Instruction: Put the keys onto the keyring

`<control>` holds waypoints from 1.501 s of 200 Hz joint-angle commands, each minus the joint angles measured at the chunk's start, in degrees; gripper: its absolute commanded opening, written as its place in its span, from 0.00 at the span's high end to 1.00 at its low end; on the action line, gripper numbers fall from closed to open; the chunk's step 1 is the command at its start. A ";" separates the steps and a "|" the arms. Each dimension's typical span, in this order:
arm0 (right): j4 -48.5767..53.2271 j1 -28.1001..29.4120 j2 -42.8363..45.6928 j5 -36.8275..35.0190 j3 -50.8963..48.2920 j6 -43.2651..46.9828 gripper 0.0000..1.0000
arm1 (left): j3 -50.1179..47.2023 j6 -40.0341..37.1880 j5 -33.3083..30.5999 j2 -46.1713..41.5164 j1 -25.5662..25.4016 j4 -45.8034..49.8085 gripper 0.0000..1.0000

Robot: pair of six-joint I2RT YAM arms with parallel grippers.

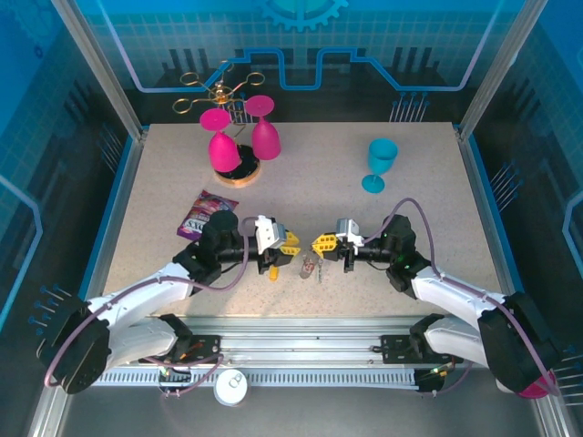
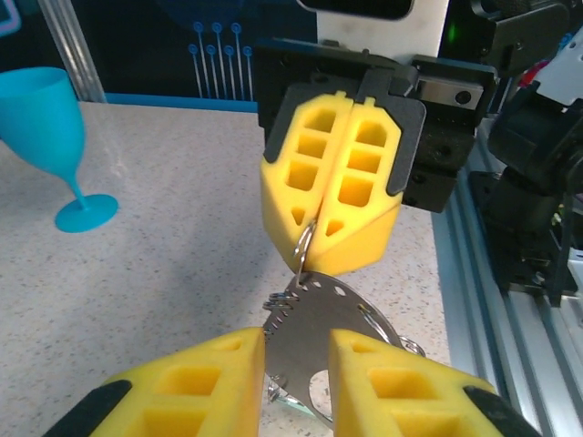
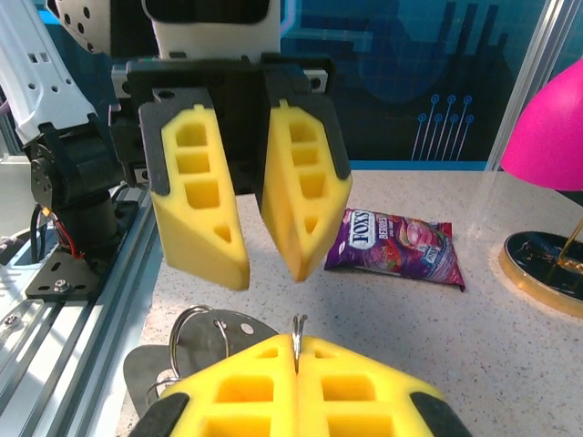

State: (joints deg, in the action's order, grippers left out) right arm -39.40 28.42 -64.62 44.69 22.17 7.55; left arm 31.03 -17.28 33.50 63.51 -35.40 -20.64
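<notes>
Keyring: a thin metal ring, pinched at the tips of your right gripper, jaws fully together on it. A flat metal plate with small holes hangs off it, plus a split ring. Can't tell if the plate touches the table. Your left gripper faces the right one tip to tip, fingers partly apart, nothing between them, tips close to the plate. A small orange-yellow piece lies on the table just beside the left gripper, too small to tell what it is. All of this sits around the middle of the table, well in from the aluminium rail. You have open tabletop beyond. The snack packet is near the left arm, and the teal goblet and pink glasses are well back.
</notes>
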 commanded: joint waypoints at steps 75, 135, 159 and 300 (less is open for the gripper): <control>-3.32 2.92 -1.54 3.64 4.06 1.76 1.00 | 2.56 1.34 4.38 4.00 0.15 -5.79 0.75; 0.42 4.51 -2.97 2.98 4.91 4.81 1.00 | 2.29 2.64 4.43 4.08 -0.26 -6.77 0.78; 4.11 5.31 -3.04 2.74 5.99 6.97 1.00 | 2.20 2.51 4.43 3.97 -0.42 -6.68 0.79; 18.64 5.29 0.04 -3.85 6.82 13.63 1.00 | 2.70 -2.98 2.24 2.22 -1.25 -0.78 0.79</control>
State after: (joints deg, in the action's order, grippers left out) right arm -26.00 32.95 -65.08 43.09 27.94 19.68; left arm 31.79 -17.61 34.96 67.46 -35.90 -19.94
